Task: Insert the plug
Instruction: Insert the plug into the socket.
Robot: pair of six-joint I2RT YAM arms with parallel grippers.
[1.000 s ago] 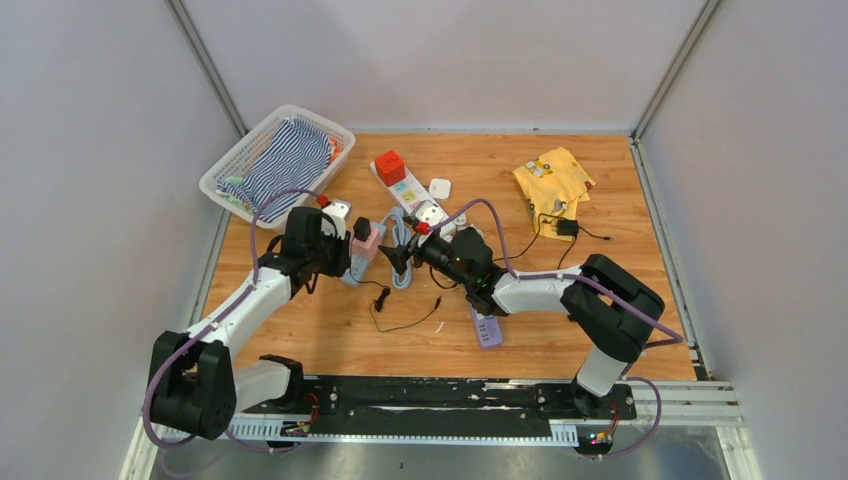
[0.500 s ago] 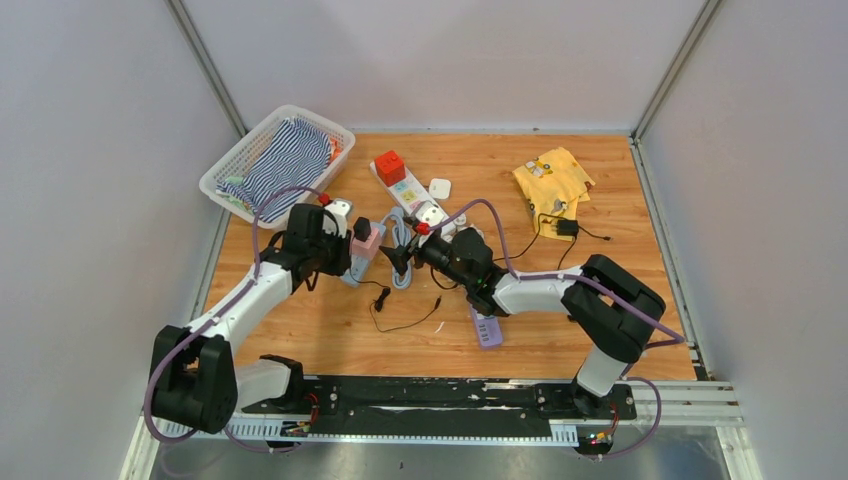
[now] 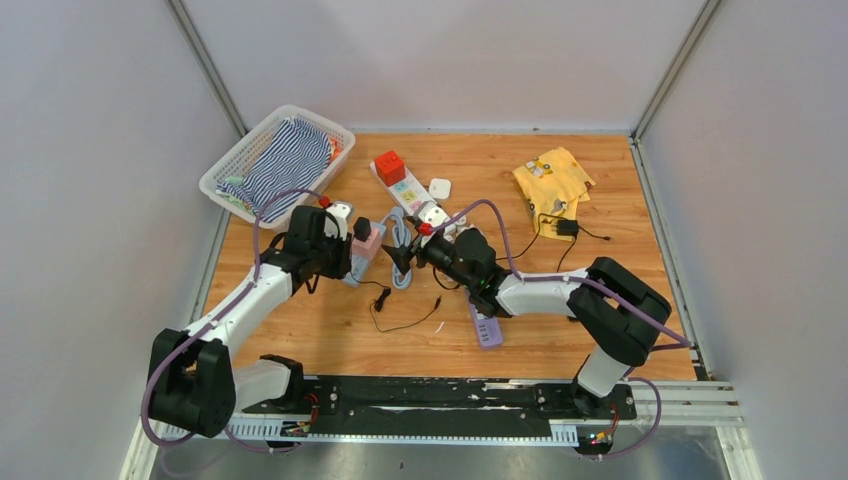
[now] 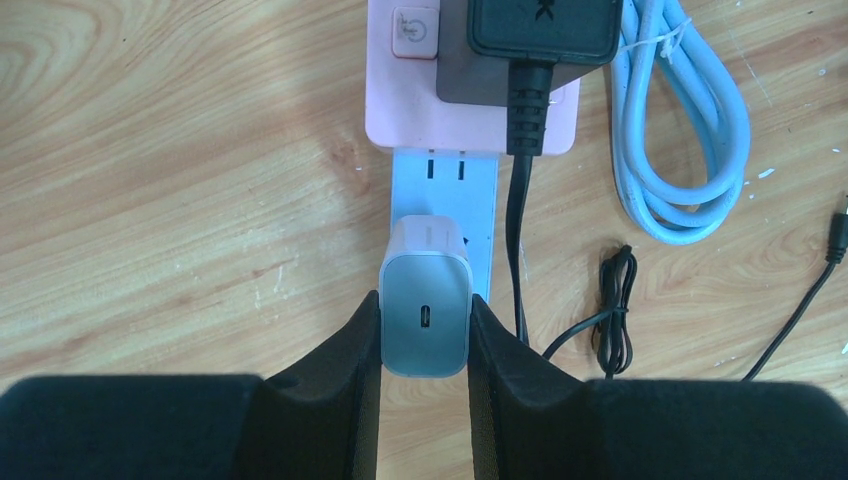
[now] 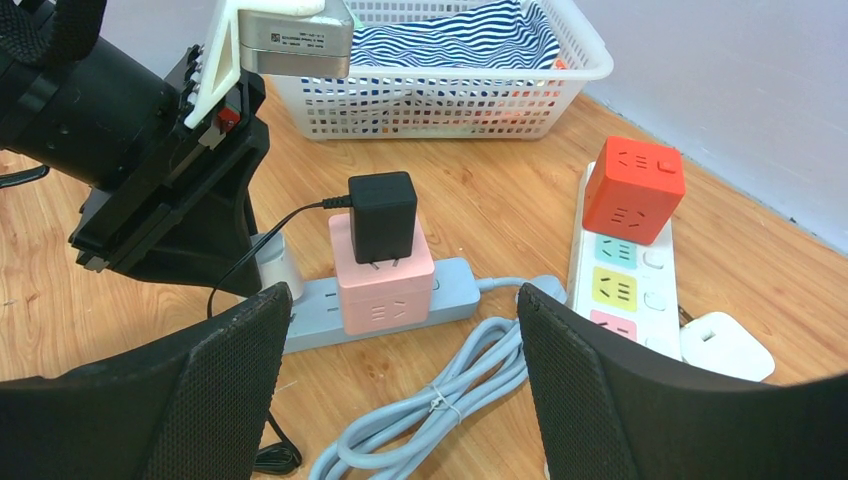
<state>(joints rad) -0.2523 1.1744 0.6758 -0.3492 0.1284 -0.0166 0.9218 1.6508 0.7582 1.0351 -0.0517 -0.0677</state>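
Observation:
My left gripper (image 4: 424, 322) is shut on a small white plug (image 4: 425, 305), one finger pressing on each of its sides. The plug stands upright on the near end of the light blue power strip (image 4: 445, 180); its prongs are hidden. In the right wrist view the plug (image 5: 278, 272) touches the power strip (image 5: 455, 285) beside a pink socket cube (image 5: 385, 285) carrying a black adapter (image 5: 382, 215). My right gripper (image 5: 400, 315) stands open above the coiled blue cable (image 5: 450, 400), a little right of the strip, holding nothing.
A white basket (image 3: 277, 165) with striped cloth sits back left. A white power strip (image 3: 410, 195) with a red cube (image 3: 390, 167) lies behind the grippers. Thin black cable (image 3: 400, 310), a purple strip (image 3: 485, 328) and yellow cloth (image 3: 552, 180) lie around.
The right arm has shifted very slightly. The left gripper still grips the plug at the same spot on the strip.

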